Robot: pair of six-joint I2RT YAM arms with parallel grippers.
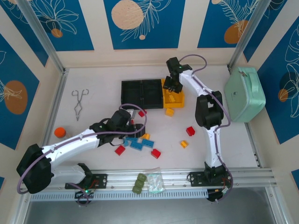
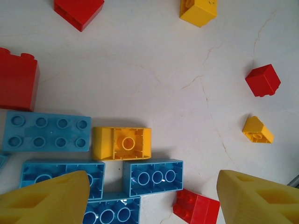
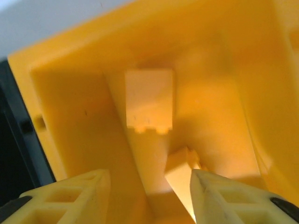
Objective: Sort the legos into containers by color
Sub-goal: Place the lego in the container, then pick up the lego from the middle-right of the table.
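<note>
Legos (image 2: pixel 122 143) lie clustered under the wide-open left pincer (image 2: pixel 152 181); the right pincer (image 3: pixel 148 177) gapes inside the yellow bin (image 3: pixel 70 98).

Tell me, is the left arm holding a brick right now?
No, the left fingers stand wide apart over the blue bricks and a yellow brick, with nothing clamped between them.
</note>
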